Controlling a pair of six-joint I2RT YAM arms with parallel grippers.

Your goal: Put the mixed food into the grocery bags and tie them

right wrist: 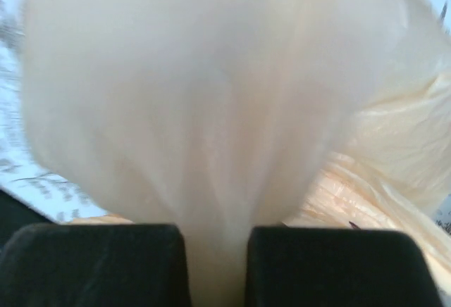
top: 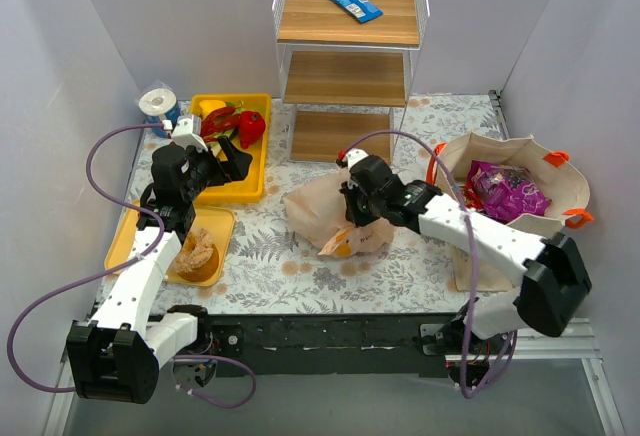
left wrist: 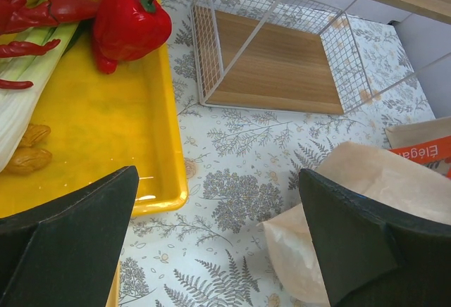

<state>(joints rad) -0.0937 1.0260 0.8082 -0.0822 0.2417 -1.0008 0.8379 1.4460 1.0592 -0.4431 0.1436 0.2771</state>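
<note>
The right gripper (right wrist: 217,251) pinches the peach bag (right wrist: 211,110) film between nearly closed fingers (right wrist: 91,265). The left gripper (left wrist: 218,236) gapes wide, empty.

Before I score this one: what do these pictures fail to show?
- Top view: plastic bag contents, hidden by its film and the right claw.
- Right wrist: nearly everything, blocked by the blurred bag pinched in that claw.
- Top view: tote bottom, under the purple packet.

Pale grey walls (top: 60,76) close me in on 3 sides. My tabletop (top: 270,266) wears a fern-print cloth (grey on white); a white wire rack (top: 345,78) with 3 wooden shelves stands at the back.
</note>
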